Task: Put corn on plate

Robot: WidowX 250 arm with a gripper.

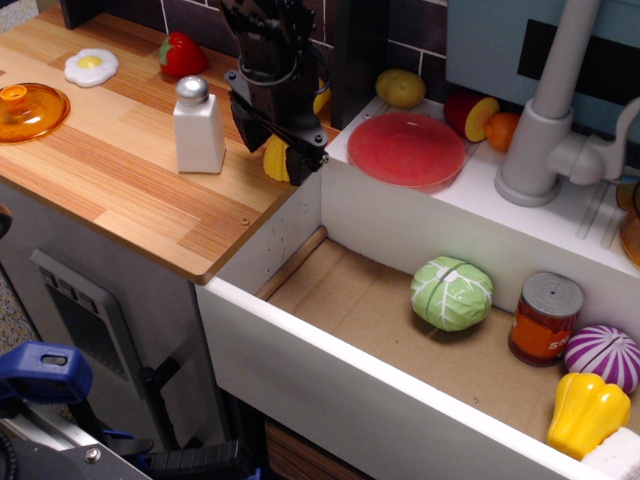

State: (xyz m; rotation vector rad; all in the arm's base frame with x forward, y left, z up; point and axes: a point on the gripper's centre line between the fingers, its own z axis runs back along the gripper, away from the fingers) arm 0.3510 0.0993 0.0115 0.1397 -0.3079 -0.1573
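Fingers (298, 160) of the gripper (272, 140) stand apart, straddling the corn (275, 160), which shows as a yellow sliver between them on the wooden counter (110, 170), upper middle of the frame. Whether the pads already touch the corn cannot be told; most of it is hidden behind the black finger nearer the camera. It does not look lifted; it seems to sit on the wood.

Just right of the gripper the counter ends at the white sink wall (400, 225), and the plate (406, 150) rests on the ledge beyond it, near the corn but across that step. Left of the gripper stands the white shaker (197, 127), close to the arm. A lemon (320, 98) peeks out behind the arm, a potato (400, 88) sits above the plate, and a strawberry (182, 54) lies further left.

Risks, as I judge them: the corn is a bumpy dome, so a pinch set too high on its taper could squeeze it out downward or sideways. It sits close to the counter's edge, so a slip could send it into the sink, where the cabbage (452, 293) lies. A low carry could catch the ledge or nudge the plate. A leftward swing could tip the shaker.
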